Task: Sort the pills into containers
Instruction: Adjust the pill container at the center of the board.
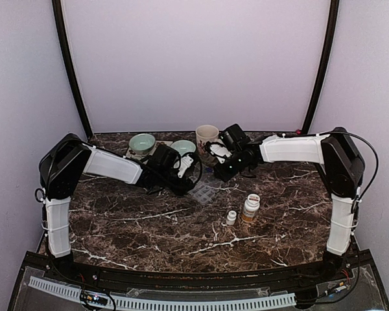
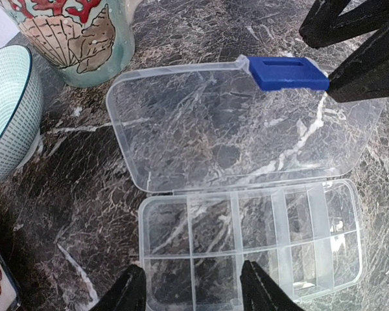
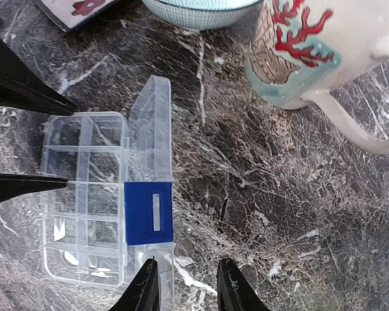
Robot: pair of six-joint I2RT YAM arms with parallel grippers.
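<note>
The containers are one clear compartment box (image 1: pixel 207 192) on the marble, its lid swung open and its blue latch (image 2: pixel 288 72) at the lid's free edge. My left gripper (image 2: pixel 194 288) is part open across the box's end: one finger outside the end wall, the other against a divider two compartments in. My right gripper (image 3: pixel 185 288) is open at the lid's rim (image 3: pixel 150 129), just below the blue latch (image 3: pixel 149 212). Its left finger overlaps the rim and its right finger hangs over bare marble. No pills show in any view.
A seashell-pattern mug (image 1: pixel 206 137) stands just behind the box. Two pale green bowls (image 1: pixel 142 144) (image 1: pixel 183 148) sit at the back left. An amber pill bottle (image 1: pixel 250 208) and a small white bottle (image 1: pixel 231 218) stand right of the box, nearer me.
</note>
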